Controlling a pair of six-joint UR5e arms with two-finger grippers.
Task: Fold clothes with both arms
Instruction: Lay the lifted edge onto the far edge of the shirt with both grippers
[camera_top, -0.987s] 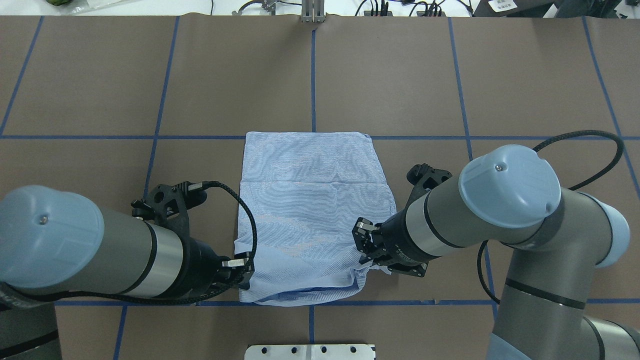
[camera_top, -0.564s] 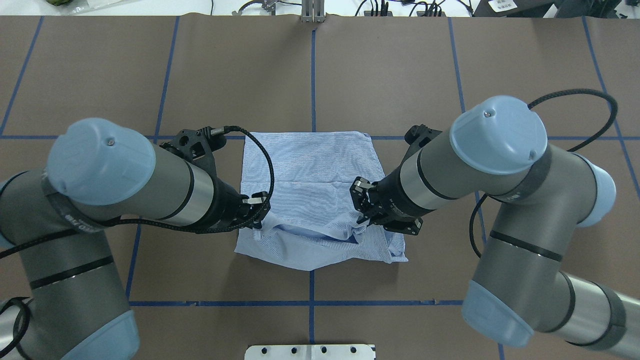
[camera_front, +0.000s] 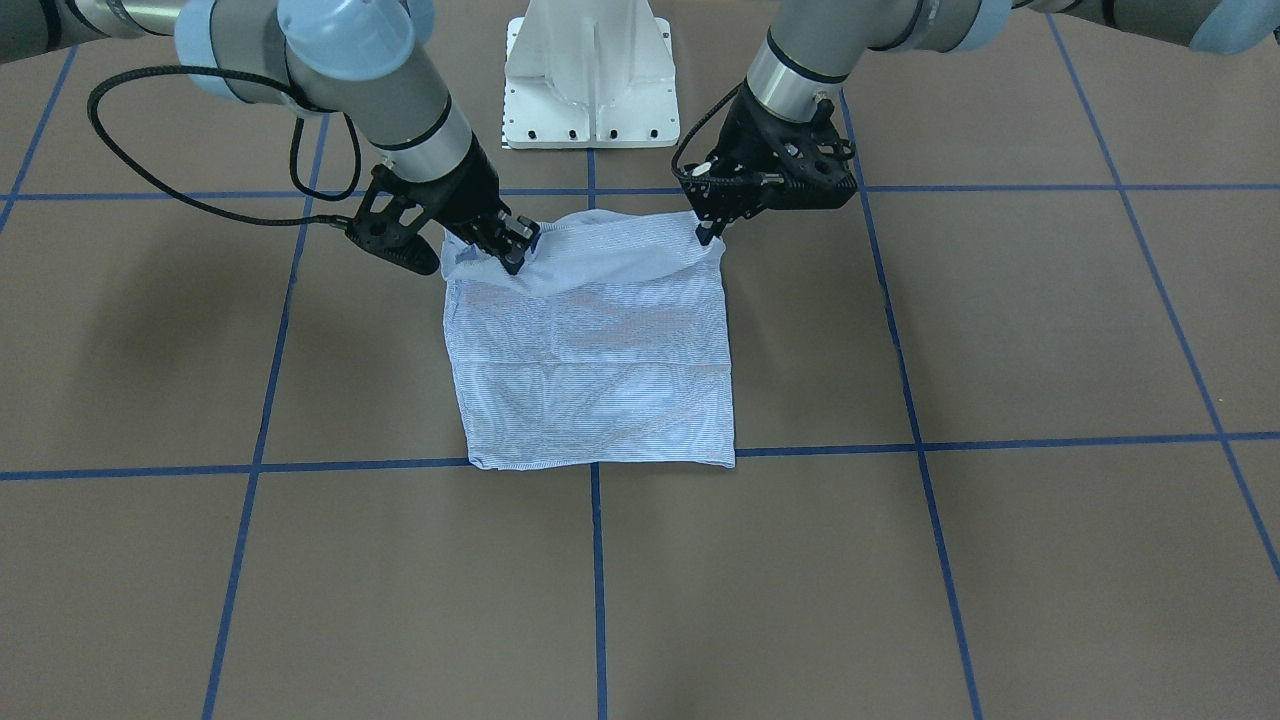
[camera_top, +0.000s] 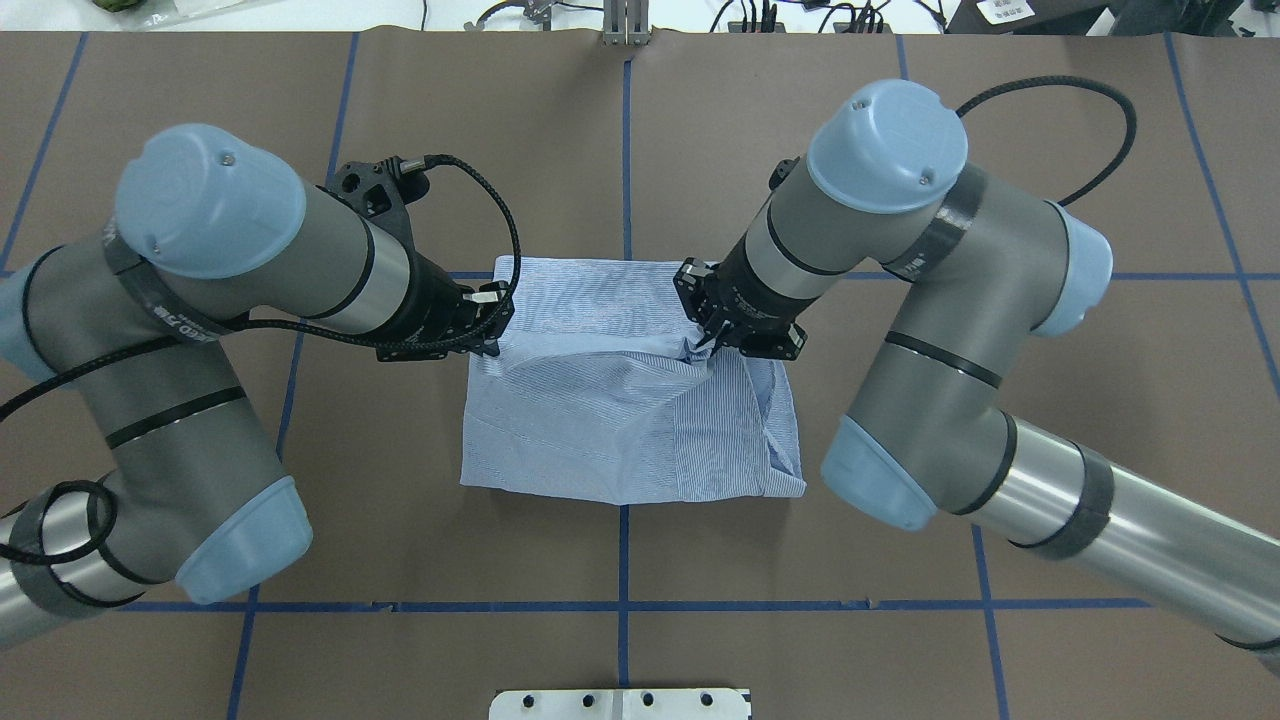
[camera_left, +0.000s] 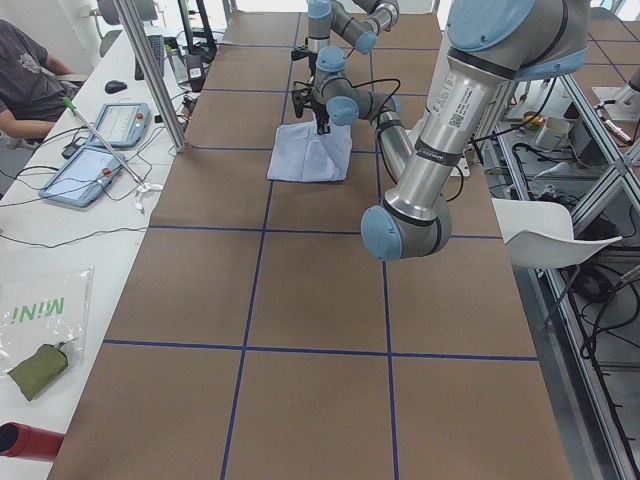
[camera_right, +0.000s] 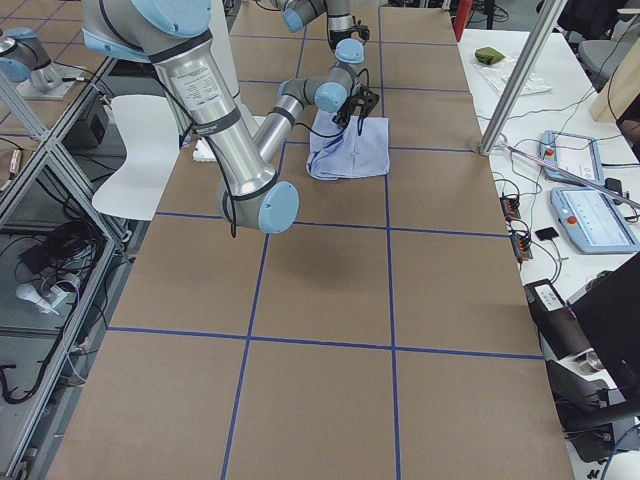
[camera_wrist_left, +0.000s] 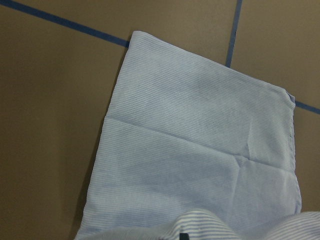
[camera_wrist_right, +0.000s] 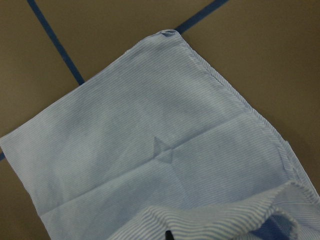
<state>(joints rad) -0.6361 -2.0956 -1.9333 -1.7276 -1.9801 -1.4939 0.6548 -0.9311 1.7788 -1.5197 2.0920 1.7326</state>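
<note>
We are inspecting the shirt (camera_top: 620, 420), which is lying as a folded rectangle at the middle of the worktop (camera_top: 900, 150), astride the blue centre line and well apart from every edge. The left gripper (camera_top: 487, 330) is pinching the lifted hem at its own end, jaws closed tight on the cloth. The right gripper (camera_top: 705, 345) is doing likewise at the other end. Both wrist views are showing striped fabric gathered right at the fingertips. We are judging the step in hand to be the carrying of that raised hem over the lower layer toward the far edge of the worktop, with the fold roughly half laid. To do it well, we are recommending that both grippers travel level and at one pace, holding the hem taut between them so that the sag in its middle is not dropping first. The cloth beneath the right gripper is bunching into creases, so that side needs tension before it is set down. The carried hem should land square on the far hem, corner over corner, and the jaws should part only once the cloth is resting. As to writing, we are finding no label or brand showing on the shirt. The left arm is bearing a white sticker (camera_left: 458, 100) and a printed strap (camera_top: 165, 318), both too small to read. A clear bag (camera_left: 35, 310) on the side bench is showing green letters that look like MINI reversed.
</note>
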